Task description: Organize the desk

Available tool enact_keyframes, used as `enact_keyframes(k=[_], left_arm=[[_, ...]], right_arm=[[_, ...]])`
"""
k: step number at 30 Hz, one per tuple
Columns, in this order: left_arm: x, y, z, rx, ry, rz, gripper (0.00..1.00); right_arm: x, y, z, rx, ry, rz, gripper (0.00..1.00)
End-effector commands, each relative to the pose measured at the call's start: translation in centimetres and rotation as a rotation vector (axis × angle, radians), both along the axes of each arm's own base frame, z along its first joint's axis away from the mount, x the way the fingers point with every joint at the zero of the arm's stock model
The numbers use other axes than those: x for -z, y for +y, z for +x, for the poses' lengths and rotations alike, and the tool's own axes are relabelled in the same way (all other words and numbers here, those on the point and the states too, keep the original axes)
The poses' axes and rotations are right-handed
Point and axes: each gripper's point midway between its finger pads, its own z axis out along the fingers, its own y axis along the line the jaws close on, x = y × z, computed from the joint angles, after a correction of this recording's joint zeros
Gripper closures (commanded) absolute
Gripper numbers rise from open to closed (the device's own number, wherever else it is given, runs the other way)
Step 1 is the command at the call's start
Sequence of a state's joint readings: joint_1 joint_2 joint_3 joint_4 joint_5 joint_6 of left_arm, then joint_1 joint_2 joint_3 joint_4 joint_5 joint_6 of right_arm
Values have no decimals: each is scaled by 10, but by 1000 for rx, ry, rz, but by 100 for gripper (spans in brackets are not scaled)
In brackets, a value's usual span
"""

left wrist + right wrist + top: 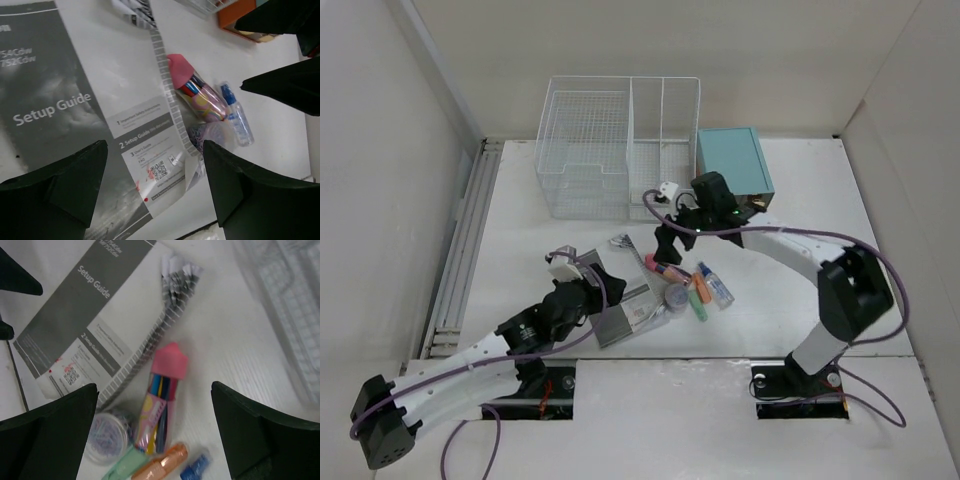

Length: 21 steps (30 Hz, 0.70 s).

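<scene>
The white desk (520, 230) holds a grey "Setup Guide" booklet (620, 312) and a small cluster beside it. The cluster is a pink-capped tube of coloured pens (665, 268), a round clear tub of clips (676, 296), orange and green highlighters (697, 295) and a small blue-capped bottle (715, 283). My left gripper (155, 150) is open and empty above the booklet (50, 100). My right gripper (153, 387) is open and empty above the pen tube (160, 400), with the clip tub (107, 435) by its left finger.
A white wire-mesh basket (620, 140) stands at the back, with a teal box (732, 160) to its right. A grey rail (460, 250) runs along the desk's left edge. A folded printed strip (170, 295) lies at the booklet's far edge.
</scene>
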State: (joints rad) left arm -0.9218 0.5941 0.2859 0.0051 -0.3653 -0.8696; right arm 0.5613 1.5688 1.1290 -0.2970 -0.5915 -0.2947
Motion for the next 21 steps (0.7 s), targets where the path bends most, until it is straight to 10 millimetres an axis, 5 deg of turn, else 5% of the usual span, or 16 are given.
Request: enact_keyframes(k=[1,11,21], left_arm=[[11,20,9,-177,45,-23,25],[37,46,-1,-291,162,59,23],[68,38,-6,-285,252,106,22]], right_arm=[[-29,44,21,-54,-46,112,0],[19,100,43,17,44,124,0],[77,104,26,79,141,48,0]])
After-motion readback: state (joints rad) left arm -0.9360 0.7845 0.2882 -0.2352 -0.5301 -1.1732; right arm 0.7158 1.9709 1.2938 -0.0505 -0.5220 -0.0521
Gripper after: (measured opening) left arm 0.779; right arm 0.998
